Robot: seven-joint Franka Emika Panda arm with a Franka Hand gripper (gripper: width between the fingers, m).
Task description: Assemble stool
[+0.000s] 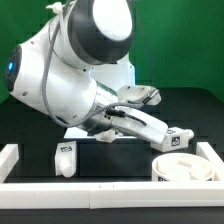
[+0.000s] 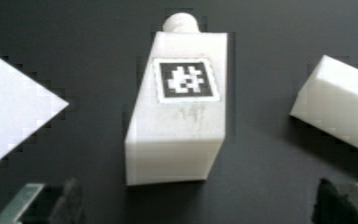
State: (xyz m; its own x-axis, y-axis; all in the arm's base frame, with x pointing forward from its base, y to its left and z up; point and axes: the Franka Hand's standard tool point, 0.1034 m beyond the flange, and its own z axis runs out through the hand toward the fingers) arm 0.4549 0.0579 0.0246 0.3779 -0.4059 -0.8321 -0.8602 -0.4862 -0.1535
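At the exterior view's left, a lone leg is seen near the edge rail, well apart from the claw; at that view's right, the round seat is set close to the rail's corner. By the wrist view the claw is shown: spread wide, pinching nothing, a tagged leg lying just ahead of its fingertips, bare table kept on both sides.

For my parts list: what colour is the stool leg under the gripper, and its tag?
White leg, with a black-and-white square tag; clearest in the wrist view.
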